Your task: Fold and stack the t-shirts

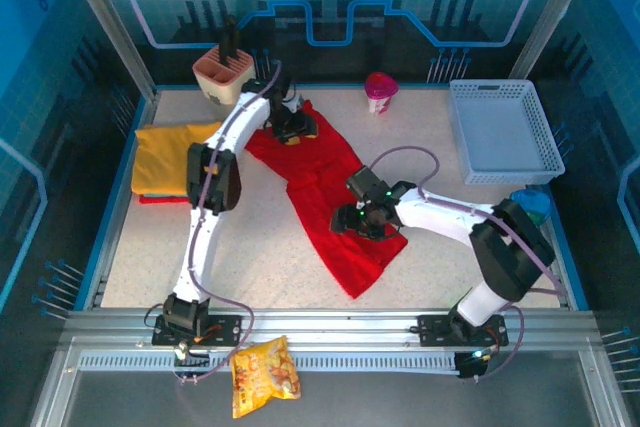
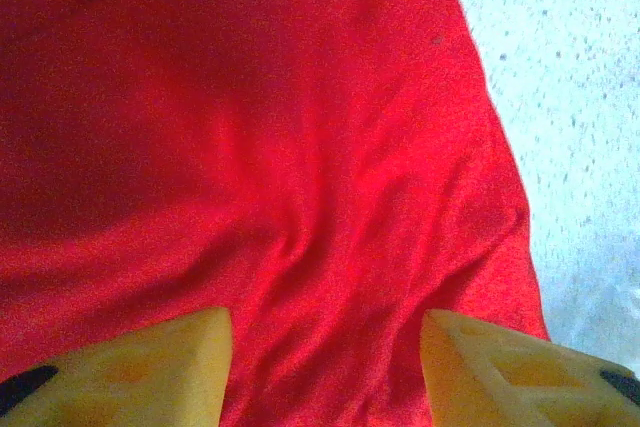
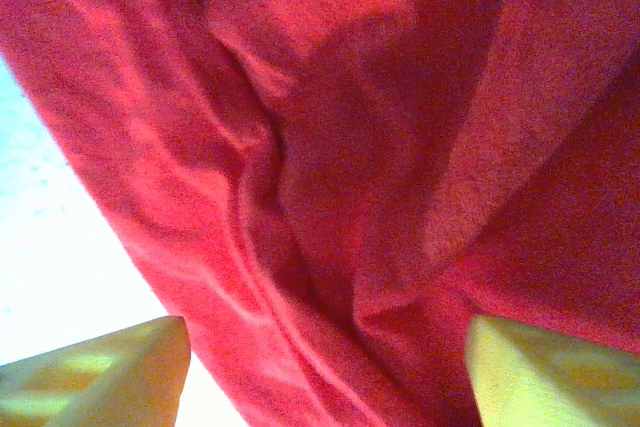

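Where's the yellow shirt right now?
In the top view, the mustard yellow t-shirt lies folded at the left edge of the table, just left of the left arm and the spread-out red t-shirt, in front of the pink caddy.

- The t-shirt [image 1: 325, 187] at the centre was plain bright red.
- The t-shirt [image 1: 170, 152] at nine o'clock was mustard yellow.
- The table [image 1: 270, 247] was off-white with fine dark speckles.
- The lattice basket [image 1: 500, 132] at two o'clock was white.
- The snack bag [image 1: 265, 375] at six o'clock was yellow-orange.
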